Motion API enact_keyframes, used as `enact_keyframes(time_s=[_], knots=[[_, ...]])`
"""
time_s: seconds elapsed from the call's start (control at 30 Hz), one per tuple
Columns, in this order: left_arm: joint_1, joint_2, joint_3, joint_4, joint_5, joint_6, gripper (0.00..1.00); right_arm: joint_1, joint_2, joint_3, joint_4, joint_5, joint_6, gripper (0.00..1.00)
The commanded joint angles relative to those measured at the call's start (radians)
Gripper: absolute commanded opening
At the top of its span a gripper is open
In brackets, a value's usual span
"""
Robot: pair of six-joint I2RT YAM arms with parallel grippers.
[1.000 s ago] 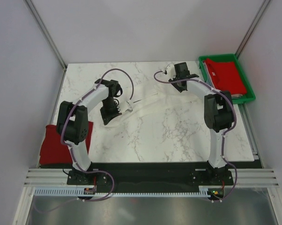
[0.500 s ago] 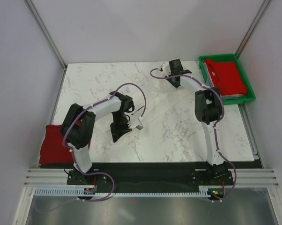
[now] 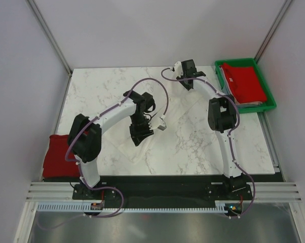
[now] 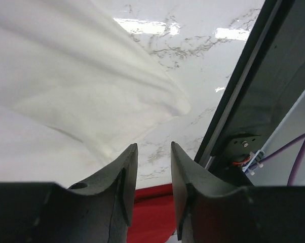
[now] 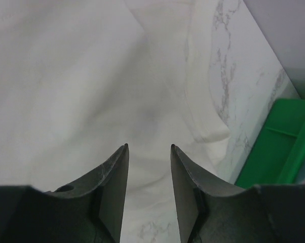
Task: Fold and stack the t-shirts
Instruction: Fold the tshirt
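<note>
A white t-shirt lies spread on the marble table, hard to tell from it in the top view. My left gripper hovers over its near left part, jaws open and empty; the white t-shirt fills the upper left of that view. My right gripper is at the shirt's far end, open and empty just above the white t-shirt. A red t-shirt lies at the table's left near edge, and it shows red between the left jaws.
A green tray at the far right holds a red t-shirt on a white one; its wall shows in the right wrist view. The black base rail runs along the near edge. Grey walls enclose the table.
My left gripper has swung right and toward the near edge over the white shirt. My right gripper has drawn slightly back and left at the far edge.
</note>
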Motion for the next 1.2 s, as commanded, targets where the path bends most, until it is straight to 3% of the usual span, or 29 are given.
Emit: enact_keyframes(time_s=[0.0, 0.2, 0.47, 0.87, 1.17], knots=[[0.006, 0.045, 0.035, -0.016, -0.083, -0.062, 0.39, -0.018, -0.209, -0.037, 0.019, 0.016, 0.057, 0.47], [0.031, 0.125, -0.028, 0.109, -0.132, -0.085, 0.26, -0.053, -0.382, -0.228, 0.017, -0.064, 0.114, 0.47], [0.045, 0.155, -0.141, 0.207, -0.133, -0.115, 0.25, -0.098, -0.381, -0.341, -0.02, -0.168, 0.189, 0.46], [0.013, 0.184, -0.215, 0.232, -0.069, -0.146, 0.25, -0.101, -0.2, -0.232, -0.043, -0.161, 0.164, 0.45], [-0.142, 0.233, -0.185, 0.212, -0.015, -0.143, 0.25, -0.088, -0.085, -0.108, -0.064, -0.153, 0.138, 0.45]])
